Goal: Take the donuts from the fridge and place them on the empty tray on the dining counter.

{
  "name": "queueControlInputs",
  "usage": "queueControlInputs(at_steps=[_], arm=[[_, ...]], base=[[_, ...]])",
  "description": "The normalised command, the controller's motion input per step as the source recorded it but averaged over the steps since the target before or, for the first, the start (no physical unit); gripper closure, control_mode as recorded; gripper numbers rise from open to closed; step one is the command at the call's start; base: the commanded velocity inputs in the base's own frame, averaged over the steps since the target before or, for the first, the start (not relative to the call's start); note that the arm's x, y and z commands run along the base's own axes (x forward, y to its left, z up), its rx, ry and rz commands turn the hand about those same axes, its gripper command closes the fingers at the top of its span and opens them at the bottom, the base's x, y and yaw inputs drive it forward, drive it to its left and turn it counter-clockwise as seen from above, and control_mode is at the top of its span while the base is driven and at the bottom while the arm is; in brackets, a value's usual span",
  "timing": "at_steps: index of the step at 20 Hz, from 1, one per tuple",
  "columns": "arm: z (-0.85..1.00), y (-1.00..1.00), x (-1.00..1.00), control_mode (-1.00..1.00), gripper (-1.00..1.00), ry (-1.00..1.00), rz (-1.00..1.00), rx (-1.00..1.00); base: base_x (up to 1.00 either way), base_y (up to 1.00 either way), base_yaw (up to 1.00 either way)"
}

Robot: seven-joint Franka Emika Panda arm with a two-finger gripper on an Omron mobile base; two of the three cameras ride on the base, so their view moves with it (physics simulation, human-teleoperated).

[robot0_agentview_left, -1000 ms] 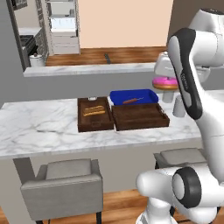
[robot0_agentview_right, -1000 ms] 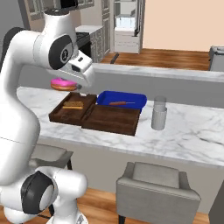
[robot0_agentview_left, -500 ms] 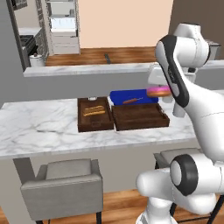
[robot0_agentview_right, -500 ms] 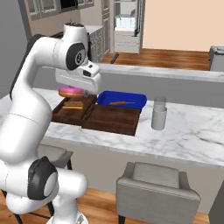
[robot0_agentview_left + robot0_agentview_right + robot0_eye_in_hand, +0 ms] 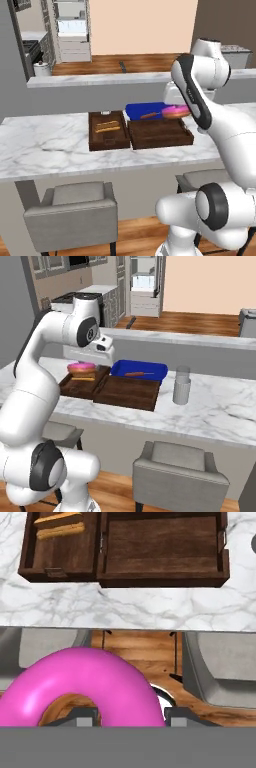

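**Pink donut held over the trays**

The gripper [image 5: 127,719] is clamped on the pink donut [image 5: 82,687]; in the hand view the ring sits right between the two dark fingertips [image 5: 80,716]. In the left base view the donut [image 5: 176,111] hangs in the air by the right end of the empty tray [image 5: 160,133], just off the blue tray [image 5: 145,110]. In the right base view the same donut [image 5: 81,368] shows under the arm's hand, in front of the left trays.

The empty tray [image 5: 128,391] lies on the counter [image 5: 215,408], wide and dark brown, with nothing in it. Touching its side stands the squarer tray [image 5: 107,131] with yellowish sticks [image 5: 107,126] inside. The blue tray [image 5: 139,370] lies just behind the empty one and has a thin orange-brown stick in it. A grey cup [image 5: 181,386] stands on the counter beside the empty tray, on the side away from the arm.

From the hand, the empty tray [image 5: 162,547] and the squarer tray [image 5: 60,549] lie side by side beyond the donut, past the counter edge [image 5: 125,609]. Grey chairs [image 5: 70,212] stand at the counter's near side. The fridge [image 5: 145,286] stands far back, open, with its shelves showing.
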Motion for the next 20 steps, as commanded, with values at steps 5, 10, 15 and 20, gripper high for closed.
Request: queueControlInputs(at_steps=[5, 10, 15, 20], arm=[[-0.43, 0.06, 0.03, -1.00, 1.00, -0.13, 0.07, -0.03], [-0.37, 0.00, 0.20, -1.00, 1.00, -0.08, 0.02, -0.01], [-0.10, 0.00, 0.41, -1.00, 1.00, 0.00, 0.02, 0.00], [-0.11, 0.00, 0.48, -1.00, 1.00, 0.00, 0.01, 0.00]], base=[[0.00, 0.00, 0.00], [0.00, 0.00, 0.00], [0.00, 0.00, 0.00], [0.00, 0.00, 0.00]])
